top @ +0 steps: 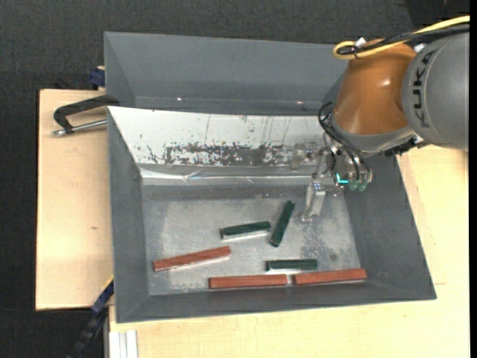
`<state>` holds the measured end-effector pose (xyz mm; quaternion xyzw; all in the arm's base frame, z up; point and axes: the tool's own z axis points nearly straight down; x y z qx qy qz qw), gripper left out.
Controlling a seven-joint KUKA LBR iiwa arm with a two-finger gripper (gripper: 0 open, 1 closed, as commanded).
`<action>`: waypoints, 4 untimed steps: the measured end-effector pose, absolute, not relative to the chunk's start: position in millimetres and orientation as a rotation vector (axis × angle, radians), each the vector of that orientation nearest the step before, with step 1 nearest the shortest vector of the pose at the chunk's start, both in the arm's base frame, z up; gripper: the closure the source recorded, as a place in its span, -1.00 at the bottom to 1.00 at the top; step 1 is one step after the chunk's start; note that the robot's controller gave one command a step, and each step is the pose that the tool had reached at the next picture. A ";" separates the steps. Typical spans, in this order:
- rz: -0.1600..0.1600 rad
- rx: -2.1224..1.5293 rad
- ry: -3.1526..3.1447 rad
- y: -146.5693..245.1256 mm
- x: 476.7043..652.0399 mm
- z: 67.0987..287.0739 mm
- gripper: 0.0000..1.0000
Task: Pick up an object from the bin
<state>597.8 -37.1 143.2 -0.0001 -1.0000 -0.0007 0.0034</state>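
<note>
Front row: a lower-centre red-brown stick (247, 281) and a lower-right red-brown stick (330, 277) lie end to end along the bottom wall of the bin (223, 73).
Just behind: a short green stick (291, 265) lies flat, close above the spot where those two meet.
Lower left: a tilted red-brown stick (192, 259) lies alone, its right end raised toward the frame's centre.
Centre: a flat green stick (245, 231) lies nearly level, its right end close to the foot of the slanted green stick (282, 223).
Nearest thing to the claw: the slanted green stick, dark and narrow, stands steeply in the frame right of centre, leaning up to the right.
Claw (313, 203): right of centre, low over bare bin floor, just right of the slanted green stick's upper end and apart from it.
Claw state: cannot be told, released or clenched.
Arm: the orange cover (373, 88) sits in the upper right, above the claw.
</note>
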 end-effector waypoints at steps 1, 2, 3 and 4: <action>-0.001 0.001 -3.143 -37.1 599.7 147.7 -1.00; -0.002 -0.068 -3.147 -20.1 600.9 86.8 -1.00; -0.003 -0.314 -3.130 -15.8 585.1 78.3 1.00; -0.002 -0.312 -3.127 -15.7 584.4 76.6 -1.00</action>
